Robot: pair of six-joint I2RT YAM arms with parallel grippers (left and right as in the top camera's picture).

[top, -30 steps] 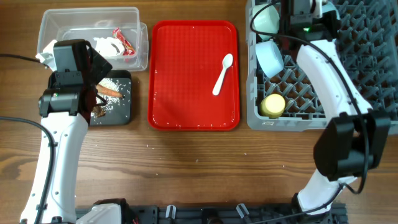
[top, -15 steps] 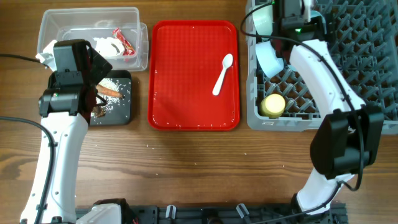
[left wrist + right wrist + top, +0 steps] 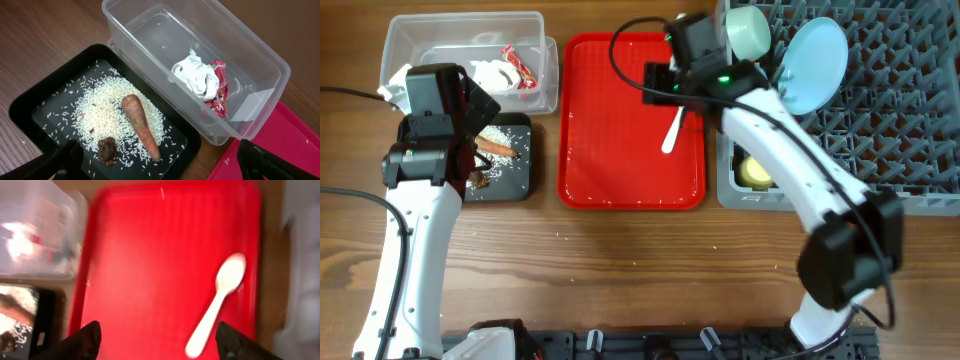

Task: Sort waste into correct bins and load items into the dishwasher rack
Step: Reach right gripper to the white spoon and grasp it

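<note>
A white plastic spoon (image 3: 670, 135) (image 3: 217, 305) lies on the red tray (image 3: 610, 150). My right gripper (image 3: 660, 85) (image 3: 160, 347) hovers open over it, the handle end lying nearer the right finger. In the dishwasher rack (image 3: 880, 130) a light blue plate (image 3: 815, 50) stands on edge, beside a pale green bowl (image 3: 748, 30) and a yellow cup (image 3: 755, 172). My left gripper (image 3: 470, 120) (image 3: 160, 170) hangs open and empty above the black tray (image 3: 30, 110), which holds rice (image 3: 105, 110), a carrot stick (image 3: 140, 125) and a brown lump (image 3: 107, 149).
The clear tub (image 3: 420, 40) (image 3: 150, 30) behind the black tray holds crumpled white paper (image 3: 197, 75) and a red wrapper (image 3: 220, 90). My right arm crosses the rack's left edge. A few rice grains lie on the wooden table (image 3: 620, 260).
My right arm has swung left from the rack to above the red tray, and its jaws have opened. The light blue plate now shows standing in the rack. The left arm is still.
</note>
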